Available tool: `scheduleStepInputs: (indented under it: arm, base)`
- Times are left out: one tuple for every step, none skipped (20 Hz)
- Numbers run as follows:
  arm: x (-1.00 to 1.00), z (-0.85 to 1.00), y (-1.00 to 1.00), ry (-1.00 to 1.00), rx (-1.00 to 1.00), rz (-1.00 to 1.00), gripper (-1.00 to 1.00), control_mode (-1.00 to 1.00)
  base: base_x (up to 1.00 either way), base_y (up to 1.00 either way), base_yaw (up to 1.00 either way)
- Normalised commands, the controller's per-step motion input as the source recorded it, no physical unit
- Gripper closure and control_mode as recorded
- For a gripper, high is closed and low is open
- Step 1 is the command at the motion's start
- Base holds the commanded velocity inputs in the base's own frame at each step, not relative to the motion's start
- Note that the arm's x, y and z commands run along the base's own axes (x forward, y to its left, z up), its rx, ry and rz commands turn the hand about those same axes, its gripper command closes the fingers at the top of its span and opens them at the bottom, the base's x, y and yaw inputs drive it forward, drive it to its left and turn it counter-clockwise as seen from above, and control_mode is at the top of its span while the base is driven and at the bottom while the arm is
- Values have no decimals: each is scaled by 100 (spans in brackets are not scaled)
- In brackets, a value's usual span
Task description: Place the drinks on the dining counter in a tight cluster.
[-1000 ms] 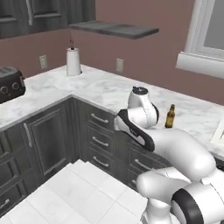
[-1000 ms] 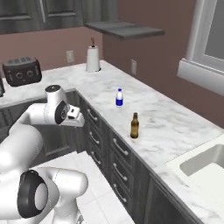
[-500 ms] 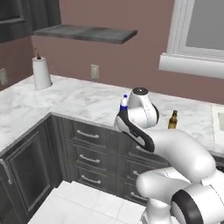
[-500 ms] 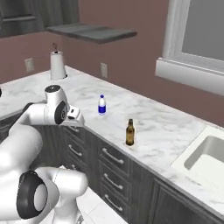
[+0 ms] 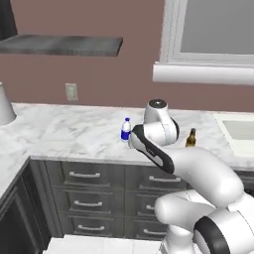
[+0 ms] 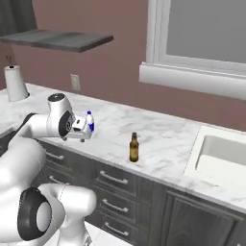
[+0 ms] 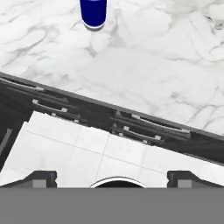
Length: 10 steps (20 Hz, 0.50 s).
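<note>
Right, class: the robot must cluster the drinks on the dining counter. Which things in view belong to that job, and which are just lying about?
Belong to the job:
- water bottle, upright on the marble wall counter
- beer bottle, upright, apart from it
- tool, open, holding nothing

Just lying about:
- paper towel roll
- sink
- wall outlet
- drawers

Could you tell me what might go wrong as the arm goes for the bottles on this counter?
1. The water bottle stands right beside the arm's wrist, so a swing could tip it.
2. The beer bottle is slim and near the counter front edge; a nudge might send it off.
3. The open gripper hangs over the floor, short of the bottles, so a misjudged reach could hit the drawers.
</note>
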Motion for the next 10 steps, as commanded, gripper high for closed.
scheduleStepInputs:
  arm:
    - [0,0,0,0,0,0,-100,100]
    - [0,0,0,0,0,0,-100,100]
    - [0,0,0,0,0,0,-100,100]
    - [0,0,0,0,0,0,-100,100]
    - [0,0,0,0,0,0,-100,100]
    - [0,0,0,0,0,0,-100,100]
    - [0,0,0,0,0,0,-100,100]
    - [0,0,0,0,0,0,-100,100]
    - [0,0,0,0,0,0,-100,100]
    - [0,0,0,0,0,0,-100,100]
  base:
    - [49,40,-53]
    - [45,45,-50]
    - [44,46,-49]
    - [43,47,-49]
    - [43,46,-49]
    - [42,46,-49]
    - [40,47,-49]
    - [36,49,-48]
    - [31,50,-48]
    - [26,53,-46]
